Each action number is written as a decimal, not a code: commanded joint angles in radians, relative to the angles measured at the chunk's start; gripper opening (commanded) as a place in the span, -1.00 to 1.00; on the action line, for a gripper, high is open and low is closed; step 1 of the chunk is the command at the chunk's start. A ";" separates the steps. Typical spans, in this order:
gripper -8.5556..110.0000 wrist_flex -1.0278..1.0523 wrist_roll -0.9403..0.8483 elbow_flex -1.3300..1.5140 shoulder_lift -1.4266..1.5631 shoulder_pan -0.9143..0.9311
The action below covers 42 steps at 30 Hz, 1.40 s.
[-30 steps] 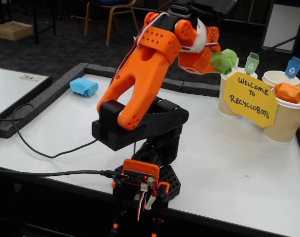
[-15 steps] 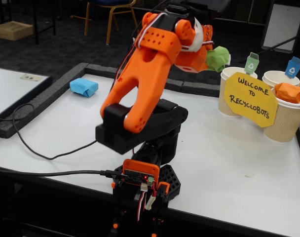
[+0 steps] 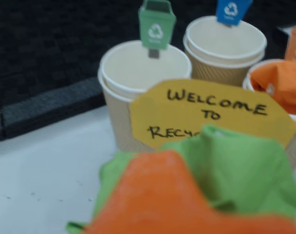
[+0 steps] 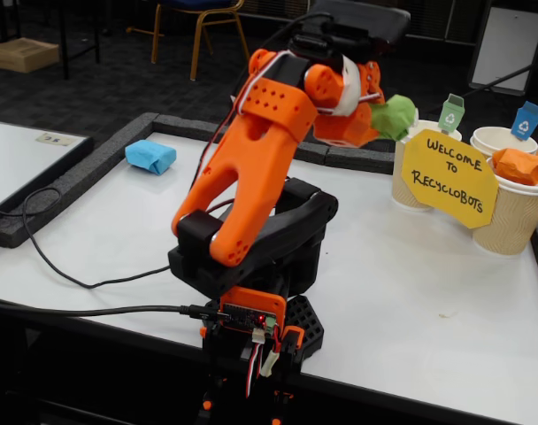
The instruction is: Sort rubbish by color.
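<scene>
Green wad (image 4: 394,116), crumpled paper: clamped between the fingers of the gripper (image 4: 382,113), held in the air just left of the paper cups in the fixed view. Blue wad (image 4: 150,156): lying on the white table (image 4: 411,292), far left, well apart from the arm. Orange wad (image 4: 518,166): resting inside the rightmost cup (image 4: 511,212), beside the yellow sign (image 4: 449,178).

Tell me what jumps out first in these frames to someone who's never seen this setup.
The big orange arm fills the middle of the fixed view, its gripper shut on a green paper wad held in the air just short of the cups. At the right stand paper cups behind a yellow "Welcome to Recyclobots" sign, the nearest cup already holding an orange wad. Far left on the white table lies a lone blue wad.
</scene>
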 commanded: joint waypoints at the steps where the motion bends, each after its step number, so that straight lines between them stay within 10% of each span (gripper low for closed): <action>1: -0.85 -0.040 -0.020 -0.025 0.017 0.049; 42: -0.85 -0.229 -0.014 -0.101 -0.143 -0.166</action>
